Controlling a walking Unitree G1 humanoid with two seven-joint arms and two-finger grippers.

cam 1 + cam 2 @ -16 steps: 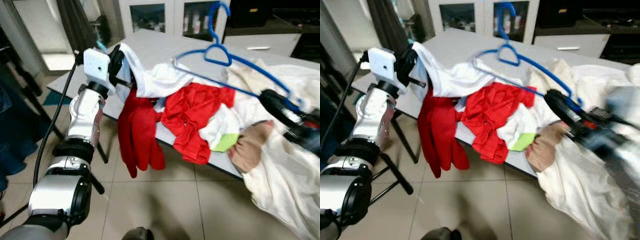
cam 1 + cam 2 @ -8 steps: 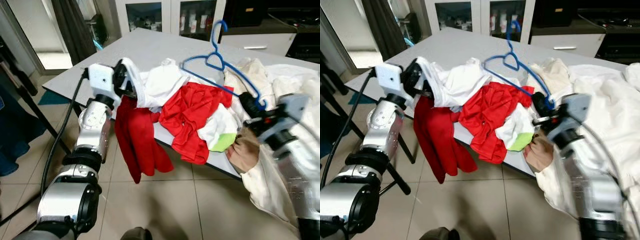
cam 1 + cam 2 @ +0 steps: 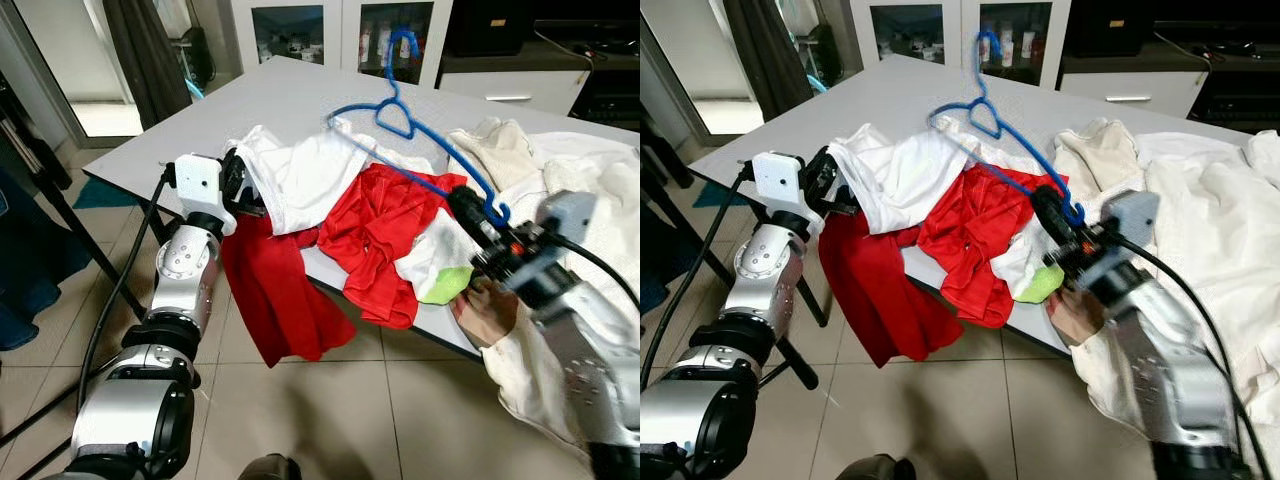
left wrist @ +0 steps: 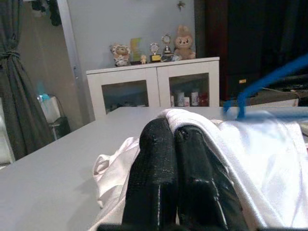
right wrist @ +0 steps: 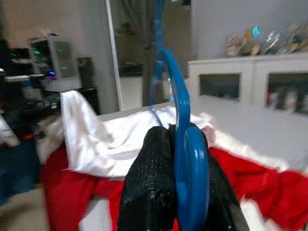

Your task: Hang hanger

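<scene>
From the head cameras, the right gripper holds the blue hanger by one end above the red garment on the grey table, hook pointing up toward the far cabinets. The left wrist view shows the left gripper pinched tight on the white shirt. The right wrist view shows the black fingers closed on the hanger's rounded end.

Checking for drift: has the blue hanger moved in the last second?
Yes. The blue hanger, held in the right gripper, has swung toward the robot's left across the clothes pile; its hook now fronts the white cabinet.
</scene>
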